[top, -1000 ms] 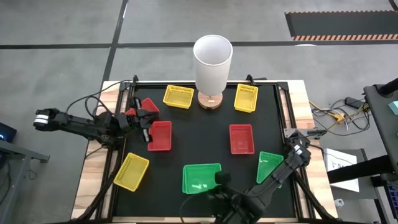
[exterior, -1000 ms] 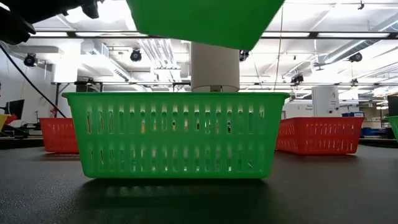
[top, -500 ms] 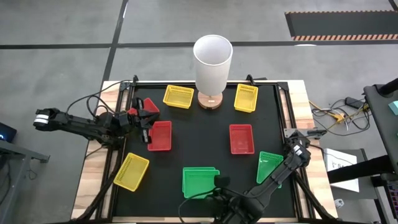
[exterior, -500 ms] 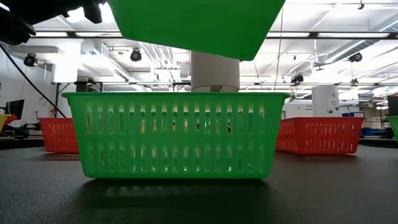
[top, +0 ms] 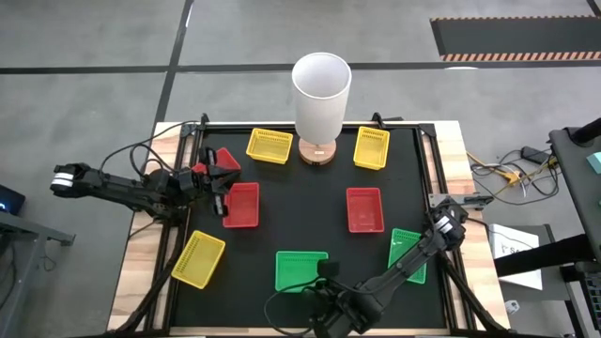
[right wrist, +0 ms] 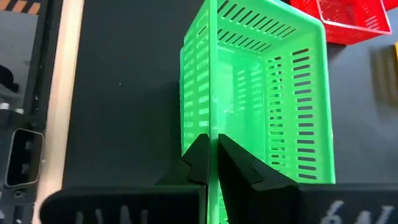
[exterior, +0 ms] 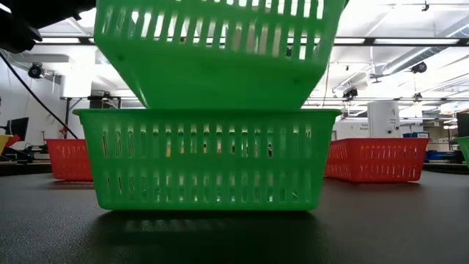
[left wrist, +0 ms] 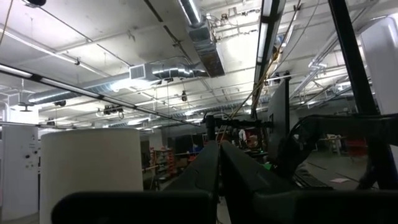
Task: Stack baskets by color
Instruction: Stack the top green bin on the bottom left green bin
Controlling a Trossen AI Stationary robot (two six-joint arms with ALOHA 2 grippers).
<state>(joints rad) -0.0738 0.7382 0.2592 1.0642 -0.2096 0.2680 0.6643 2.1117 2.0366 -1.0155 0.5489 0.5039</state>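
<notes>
**Green basket half-nested: the risks in the drop**

The worktop [top: 310, 235] is a black mat carrying a tall white cylinder [top: 321, 99] at the back and baskets spread around it: two yellow at the back [top: 269, 145] [top: 371, 147], one yellow at front left [top: 198, 258], two red in the middle [top: 241, 205] [top: 364, 208], and a loose green basket [top: 408, 252] at front right.

At front centre sits the lower green basket [exterior: 207, 158]. The right end effector [right wrist: 211, 163] is pinched together on the thin rim of the upper green basket [exterior: 220, 51], which hangs tilted above it with its base just entering the lower one's mouth.

What could go wrong, by judgement:
- The tilt may catch a corner on the lower rim, so the upper basket jams askew instead of seating.
- Pressing down while jammed could shove the light lower basket across the mat.
- The grip is on one wall only; the basket may swing or slip if released early.

The left end effector [top: 218, 178], at the left edge, is closed on nothing, with a third red basket [top: 225, 160] resting on the mat beside it; a similar misaligned drop could threaten there later.
</notes>
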